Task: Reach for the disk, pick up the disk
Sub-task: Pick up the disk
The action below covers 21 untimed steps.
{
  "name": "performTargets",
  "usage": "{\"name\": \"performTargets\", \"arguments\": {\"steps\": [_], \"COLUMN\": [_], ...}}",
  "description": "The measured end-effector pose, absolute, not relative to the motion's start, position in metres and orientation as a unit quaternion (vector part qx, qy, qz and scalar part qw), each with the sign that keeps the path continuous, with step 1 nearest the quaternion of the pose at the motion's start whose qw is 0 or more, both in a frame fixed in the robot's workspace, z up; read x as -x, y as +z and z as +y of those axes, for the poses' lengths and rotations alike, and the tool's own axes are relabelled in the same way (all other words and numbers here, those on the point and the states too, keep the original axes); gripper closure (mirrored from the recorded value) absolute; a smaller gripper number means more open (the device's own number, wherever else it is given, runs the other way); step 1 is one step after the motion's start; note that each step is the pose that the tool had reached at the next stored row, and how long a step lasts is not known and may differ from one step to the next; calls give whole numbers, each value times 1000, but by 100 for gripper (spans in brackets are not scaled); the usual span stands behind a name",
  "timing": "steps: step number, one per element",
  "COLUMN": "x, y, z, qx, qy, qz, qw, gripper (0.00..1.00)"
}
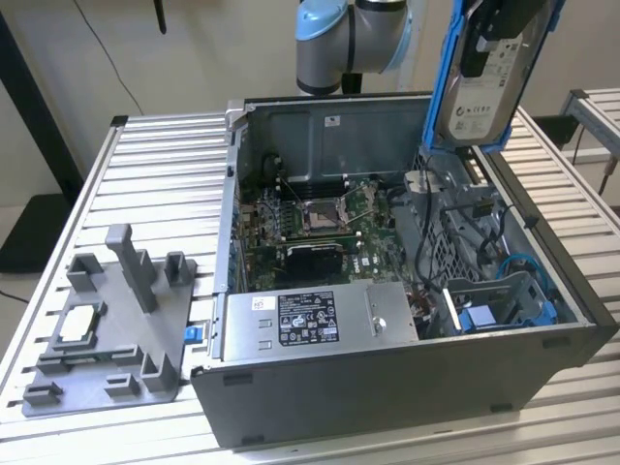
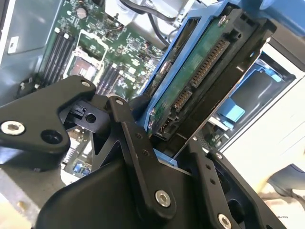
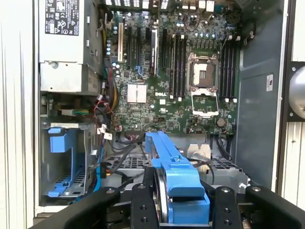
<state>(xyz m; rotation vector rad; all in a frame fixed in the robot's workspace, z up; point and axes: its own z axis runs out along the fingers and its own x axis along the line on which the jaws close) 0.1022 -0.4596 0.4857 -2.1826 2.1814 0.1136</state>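
My gripper point(image 3: 178, 210) is clamped on the disk point(image 1: 489, 82), holding it in the air at the upper right of the exterior view, above the open computer case point(image 1: 387, 387). The disk hangs nearly upright, its white label facing the camera, its blue frame point(image 1: 441, 87) around the edges. In the second wrist view my black fingers point(image 2: 138, 152) press on both sides of the disk point(image 2: 190, 86), connector edge showing. The grey holder point(image 1: 116, 329) sits on the tabletop point(image 1: 165, 165) at lower left.
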Motion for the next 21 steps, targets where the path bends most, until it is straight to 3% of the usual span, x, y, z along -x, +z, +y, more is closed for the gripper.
{"name": "performTargets", "arguments": {"steps": [21], "x": [-102], "y": [486], "z": [-514], "qx": [707], "qy": [37], "qz": [706], "qw": [27], "gripper": [100]}}
